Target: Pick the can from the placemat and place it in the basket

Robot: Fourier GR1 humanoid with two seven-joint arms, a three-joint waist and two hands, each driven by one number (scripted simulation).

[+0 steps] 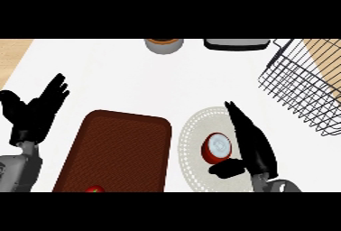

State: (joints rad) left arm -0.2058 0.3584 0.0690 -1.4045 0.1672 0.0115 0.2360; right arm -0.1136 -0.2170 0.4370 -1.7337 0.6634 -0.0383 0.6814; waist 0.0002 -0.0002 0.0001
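Black right robot hand (251, 143) edge-on, fingers straight, beside red can (216, 148).

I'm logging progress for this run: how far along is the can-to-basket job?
Nothing is done yet: the red can with the white top stands on the round pale placemat. In hand: the right hand is beside it, fingers straight, thumb near its base. Left: grasp, lift, place in the black wire basket.

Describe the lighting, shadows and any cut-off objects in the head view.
Head view: even, flat light on the white counter, no glare; no clear shadow under the can on the round placemat. The wire basket is cut by the right edge; a cup and a dark tray are clipped at the top.
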